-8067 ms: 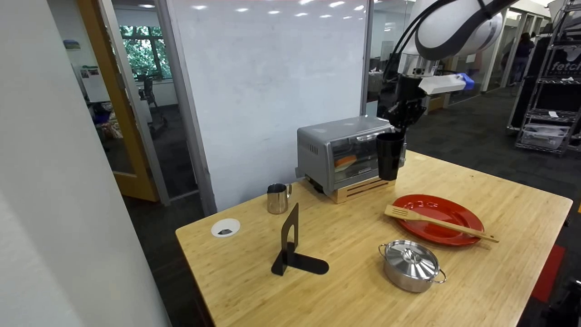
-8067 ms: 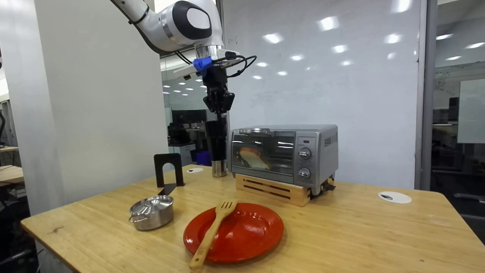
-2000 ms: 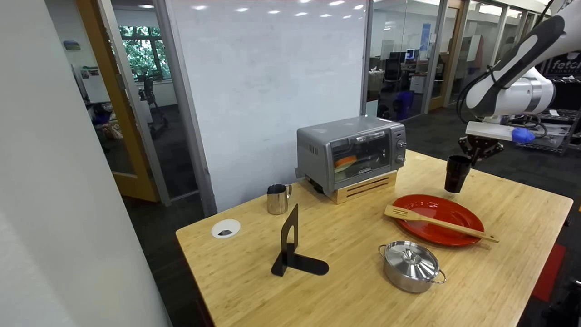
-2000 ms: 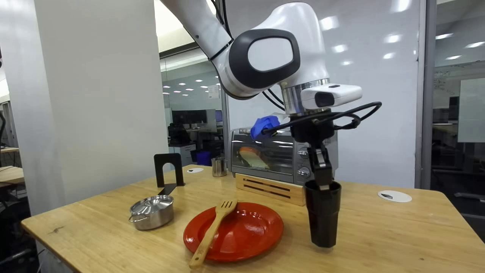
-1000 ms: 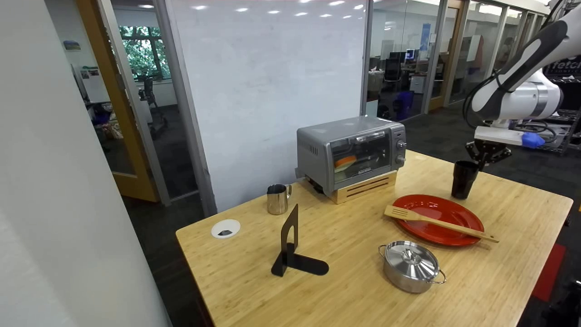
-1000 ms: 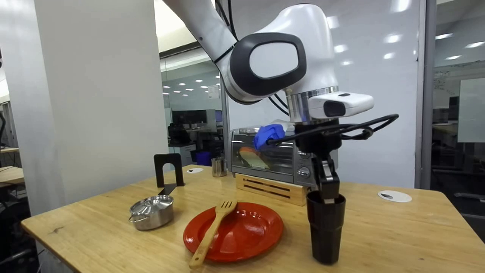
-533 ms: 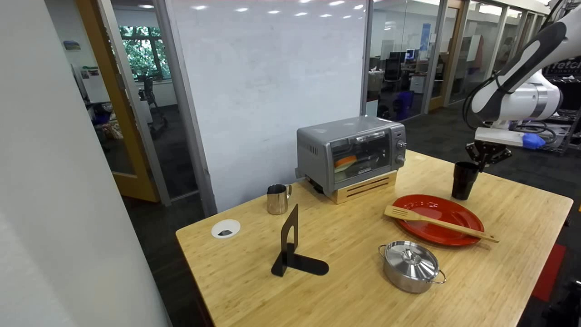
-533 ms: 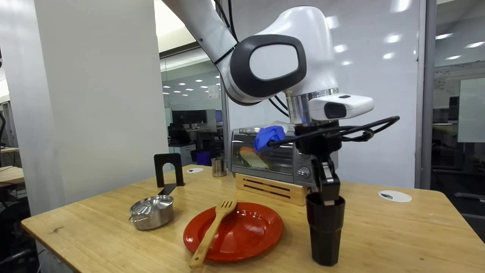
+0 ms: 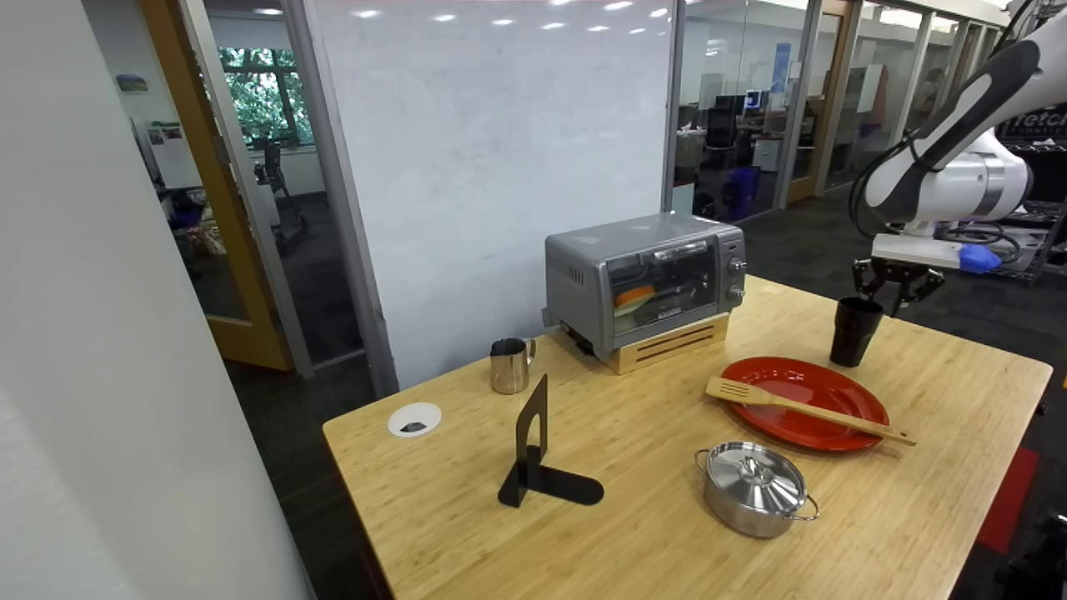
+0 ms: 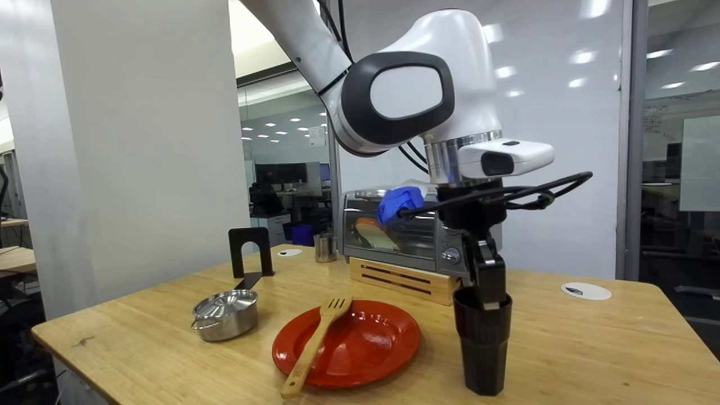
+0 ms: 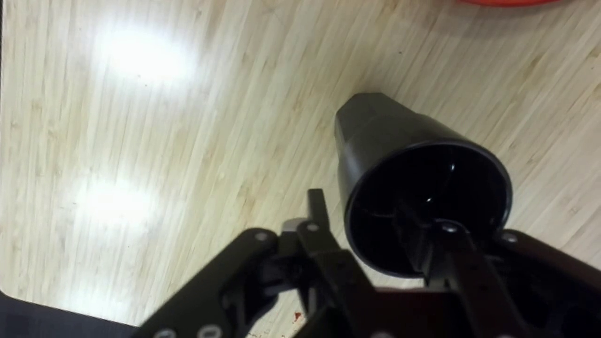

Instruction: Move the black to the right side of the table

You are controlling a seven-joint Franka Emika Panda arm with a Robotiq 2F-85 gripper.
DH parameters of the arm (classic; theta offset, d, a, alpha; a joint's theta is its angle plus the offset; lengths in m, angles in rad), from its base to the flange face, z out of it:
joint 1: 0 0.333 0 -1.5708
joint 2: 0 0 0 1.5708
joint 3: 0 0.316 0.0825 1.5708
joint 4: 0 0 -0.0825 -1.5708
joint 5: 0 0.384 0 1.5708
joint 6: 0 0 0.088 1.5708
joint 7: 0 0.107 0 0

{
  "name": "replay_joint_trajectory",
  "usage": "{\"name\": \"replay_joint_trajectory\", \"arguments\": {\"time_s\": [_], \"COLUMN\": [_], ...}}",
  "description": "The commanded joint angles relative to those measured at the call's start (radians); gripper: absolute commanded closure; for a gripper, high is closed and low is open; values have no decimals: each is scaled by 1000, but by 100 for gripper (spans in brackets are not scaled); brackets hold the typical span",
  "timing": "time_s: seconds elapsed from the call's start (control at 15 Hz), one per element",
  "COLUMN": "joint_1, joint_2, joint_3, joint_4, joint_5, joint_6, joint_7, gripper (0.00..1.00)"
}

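Table cropped in every view; plate in wrist view.

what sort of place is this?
Likely an office or research lab: a large whiteboard-like panel, a desk chair and a lit monitor show in an exterior view.

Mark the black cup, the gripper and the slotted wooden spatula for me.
Black cup (image 10: pixel 484 347): in an exterior view, outer wall.
Gripper (image 11: pixel 359 201): in the wrist view, midway between its fingertips.
Slotted wooden spatula (image 10: pixel 313 349): in an exterior view, handle.
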Motion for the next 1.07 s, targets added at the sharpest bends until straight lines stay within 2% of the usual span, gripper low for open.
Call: {"name": "replay_joint_trajectory", "arguments": {"time_s": [0.0, 0.2, 0.33, 0.67, 1.0], "joint_1": [-2, 12, 23, 52, 82], "joint_2": [-27, -88, -150, -399, -631], "joint_3": [9, 1, -11, -35, 23], "joint_4": [-19, -41, -57, -110, -118], "joint_5": [-1, -21, -45, -171, -288], "joint_6": [5, -34, -85, -263, -477], "joint_7": [-30, -42, -50, -53, -127], "gripper": [28, 7, 0, 0, 0]}}
